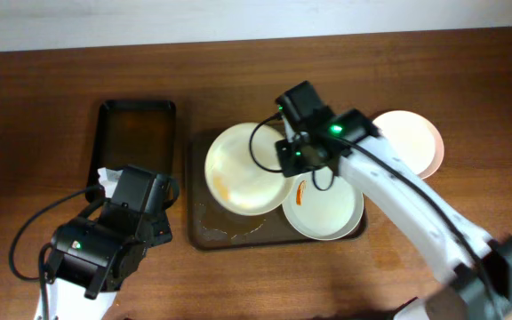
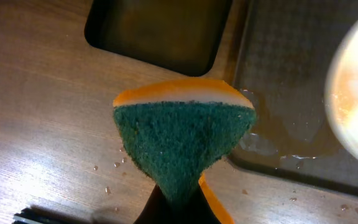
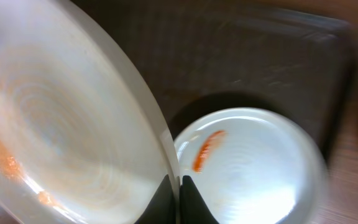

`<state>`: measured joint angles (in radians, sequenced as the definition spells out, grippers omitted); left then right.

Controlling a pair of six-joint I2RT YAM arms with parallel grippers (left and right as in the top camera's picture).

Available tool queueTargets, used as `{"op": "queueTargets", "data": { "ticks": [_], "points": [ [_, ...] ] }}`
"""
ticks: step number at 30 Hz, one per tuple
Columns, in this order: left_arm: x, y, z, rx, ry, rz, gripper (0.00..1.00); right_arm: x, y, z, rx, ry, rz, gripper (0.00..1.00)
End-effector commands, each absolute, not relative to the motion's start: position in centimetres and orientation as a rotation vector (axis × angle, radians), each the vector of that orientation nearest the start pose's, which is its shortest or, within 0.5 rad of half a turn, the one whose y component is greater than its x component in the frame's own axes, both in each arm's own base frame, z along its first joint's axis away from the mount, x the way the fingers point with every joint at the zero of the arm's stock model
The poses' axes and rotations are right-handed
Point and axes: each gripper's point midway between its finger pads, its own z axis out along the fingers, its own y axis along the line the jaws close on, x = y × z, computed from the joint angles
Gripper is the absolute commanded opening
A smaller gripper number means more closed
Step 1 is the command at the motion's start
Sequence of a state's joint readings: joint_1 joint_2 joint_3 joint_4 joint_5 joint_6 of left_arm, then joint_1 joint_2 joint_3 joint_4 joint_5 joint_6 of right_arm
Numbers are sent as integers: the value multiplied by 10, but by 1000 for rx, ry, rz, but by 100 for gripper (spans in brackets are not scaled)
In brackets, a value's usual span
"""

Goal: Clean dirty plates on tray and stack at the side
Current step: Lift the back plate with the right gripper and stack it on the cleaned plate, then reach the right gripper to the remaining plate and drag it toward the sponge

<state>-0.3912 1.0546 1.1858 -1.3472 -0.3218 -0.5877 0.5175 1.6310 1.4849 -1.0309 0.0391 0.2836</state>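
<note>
1. Held plate: tilted over the left half of the tray, with orange smears on its face. Judged stiff, brittle and probably wet-slick, its whole weight hanging from one rim grip.
2. Right pincer: pressed together on that plate's rim. The rim is the only hold a shallow plate offers. The plate is judged likely to swivel under scrubbing, so push toward the grip.
3. Smeared plate: flat in the tray's right end, partly beneath the held plate's lower edge. Keep the two rims from knocking.
4. Third plate: on the worktop right of the tray, partly under the right arm. The stacking room appears to be there.
5. Sponge: pinched by the left pincer, green scouring face showing. It is over the worktop between the black tray and the tray, apart from every plate.
6. Clearance: the sponge must cross the tray's low rim. A puddle lies just inside that rim.
</note>
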Motion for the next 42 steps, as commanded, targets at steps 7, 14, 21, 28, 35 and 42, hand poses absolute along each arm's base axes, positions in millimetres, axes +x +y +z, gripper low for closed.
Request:
{"op": "queueTargets", "data": {
  "ticks": [7, 14, 21, 28, 35, 42],
  "points": [
    [210, -28, 208, -356, 2660, 153, 0, 344, 110, 262, -189, 2358, -461, 4],
    [211, -29, 208, -357, 2657, 151, 0, 325, 127, 363, -306, 1844, -1031, 4],
    [214, -33, 208, -355, 2651, 116, 0, 335, 140, 341, -344, 1946, -849, 4],
    [215, -33, 209, -355, 2647, 113, 0, 381, 24, 253, 178, 2493, -30, 4],
    [220, -42, 210, -351, 2636, 50, 0, 370, -147, 176, 869, 2532, 158, 4],
    [223, -43, 212, -351, 2624, 41, 0, 381, -150, 93, 968, 2682, 315, 41]
  ]
}}
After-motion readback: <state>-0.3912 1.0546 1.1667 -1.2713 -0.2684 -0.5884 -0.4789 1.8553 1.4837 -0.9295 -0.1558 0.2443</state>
